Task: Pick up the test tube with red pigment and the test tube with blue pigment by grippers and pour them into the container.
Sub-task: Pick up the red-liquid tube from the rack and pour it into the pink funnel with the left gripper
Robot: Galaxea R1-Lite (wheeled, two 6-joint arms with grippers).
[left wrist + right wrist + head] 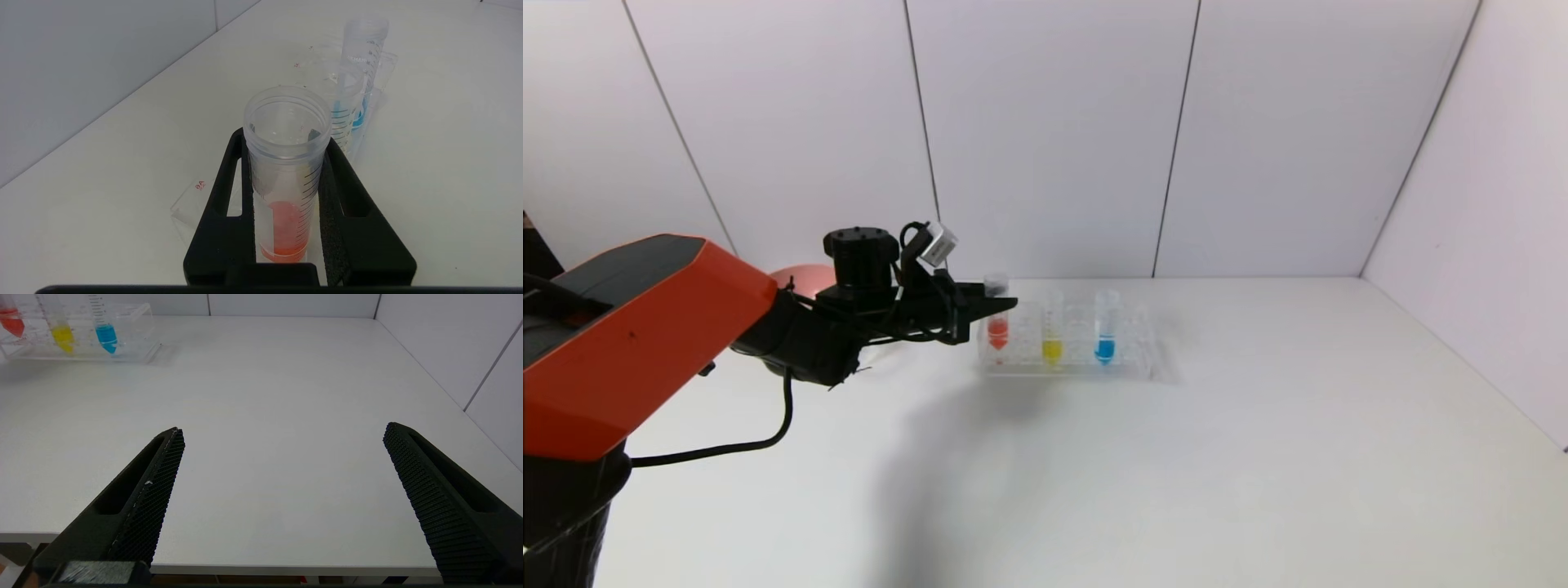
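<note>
Left gripper (pixel 1005 304) is clamping the test tube with red pigment (pixel 997 325) near its top, mid-frame in head view, tube upright in the clear rack (pixel 1131 369). So we're doing the red pickup rn, imo. Next we're needing a straight lift out w/o tipping. Blue pigment tube (pixel 1104 339) is sitting right of the yellow tube (pixel 1052 341). Right gripper (pixel 282 441) is hanging wide open over bare table (pixel 286 416), low in the right wrist view. Container is partly visible behind the left arm.
</note>
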